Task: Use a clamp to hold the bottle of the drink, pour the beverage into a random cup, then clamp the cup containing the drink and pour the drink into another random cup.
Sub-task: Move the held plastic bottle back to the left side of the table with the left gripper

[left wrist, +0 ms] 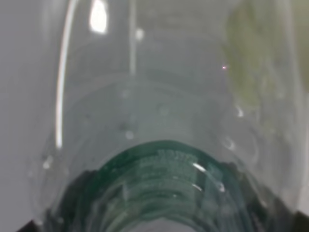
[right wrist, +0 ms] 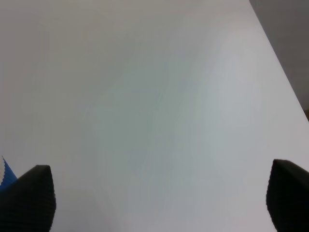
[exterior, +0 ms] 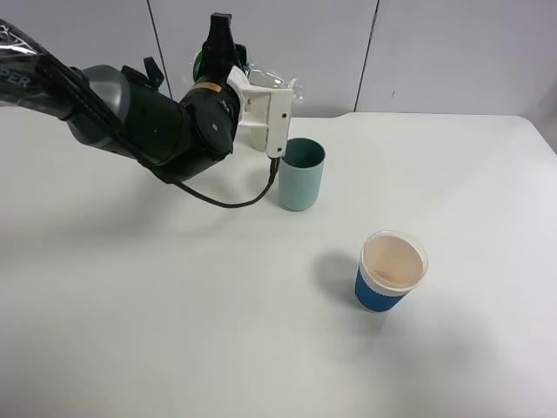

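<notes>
As left arm (exterior: 148, 113) blocks view, bottle (exterior: 277, 85) mostly hidden near teal cup (exterior: 301, 174)

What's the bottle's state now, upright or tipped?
Tipped. In the high view the bottle lies nearly sideways above the table, clear end toward the teal tumbler.

Tumbler (exterior: 302, 174) stands on the bench (exterior: 130, 331), rear centre. Bottle (exterior: 277, 85), tipped in the left gripper (exterior: 233, 63), hangs just above and behind the tumbler's left rim. Paper cup (exterior: 392, 272) stands well apart, front right.
</notes>
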### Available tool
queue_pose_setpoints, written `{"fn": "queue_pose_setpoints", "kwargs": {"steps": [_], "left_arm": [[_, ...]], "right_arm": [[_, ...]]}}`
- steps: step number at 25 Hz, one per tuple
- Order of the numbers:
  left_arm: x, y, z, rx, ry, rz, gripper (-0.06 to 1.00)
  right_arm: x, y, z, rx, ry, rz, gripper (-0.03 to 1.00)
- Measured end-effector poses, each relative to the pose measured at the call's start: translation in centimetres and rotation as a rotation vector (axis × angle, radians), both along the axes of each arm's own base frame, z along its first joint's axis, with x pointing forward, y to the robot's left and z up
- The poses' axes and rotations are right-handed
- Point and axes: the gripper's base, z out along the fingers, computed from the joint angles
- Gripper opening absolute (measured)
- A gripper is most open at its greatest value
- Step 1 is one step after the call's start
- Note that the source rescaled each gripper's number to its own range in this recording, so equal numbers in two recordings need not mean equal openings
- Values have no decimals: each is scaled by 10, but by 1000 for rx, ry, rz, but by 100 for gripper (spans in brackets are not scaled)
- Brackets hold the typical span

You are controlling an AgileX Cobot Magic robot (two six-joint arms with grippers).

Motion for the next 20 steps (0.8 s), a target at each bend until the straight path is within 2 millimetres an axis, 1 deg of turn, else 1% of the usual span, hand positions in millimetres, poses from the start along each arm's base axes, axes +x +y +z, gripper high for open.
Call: {"fn": "queue_pose_setpoints", "kwargs": {"steps": [2, 7, 11, 20], "left_arm": [[1, 2, 3, -89, 30, -5, 8], [1, 9, 23, -379, 63, -23, 8], [-11, 15, 30, -584, 92, -81, 8], [-36, 40, 36, -1112, 213, -165, 8]], "right_arm": [[0, 0, 0, 0, 0, 0, 79], [0, 0, 0, 0, 0, 0, 79], [0, 0, 0, 0, 0, 0, 79], [0, 0, 0, 0, 0, 0, 79]]}}
